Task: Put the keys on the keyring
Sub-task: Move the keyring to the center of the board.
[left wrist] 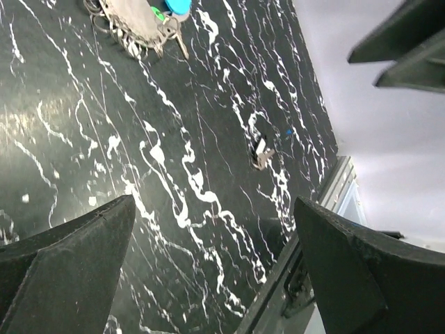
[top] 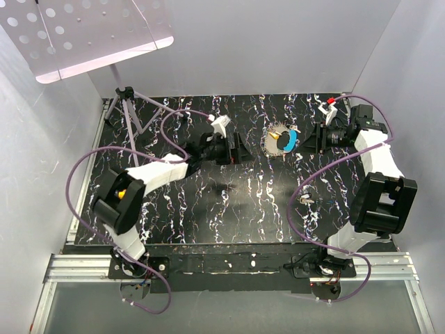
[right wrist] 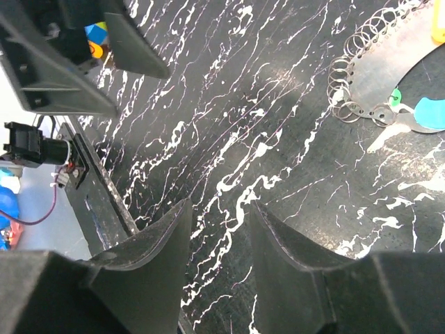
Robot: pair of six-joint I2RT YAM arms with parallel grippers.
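Marbled table (top: 208,205); reach stage, seemingly. Left gripper (left wrist: 215,209), right gripper (right wrist: 221,209): jaws spread, empty, flanking keys (top: 286,139), keyring (right wrist: 342,71). Next: pinching one key precisely.

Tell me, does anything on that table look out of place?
One small pale object lies alone near the right arm, apart from the cluster of keys farther back. It is too small to identify.

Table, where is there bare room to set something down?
The widest bare patch is front centre, bordered by the left arm, the key pile and a small loose item. A narrower strip behind the pile, along the back wall, is also bare. It is crowded between the left tool and right tool, around the pile.
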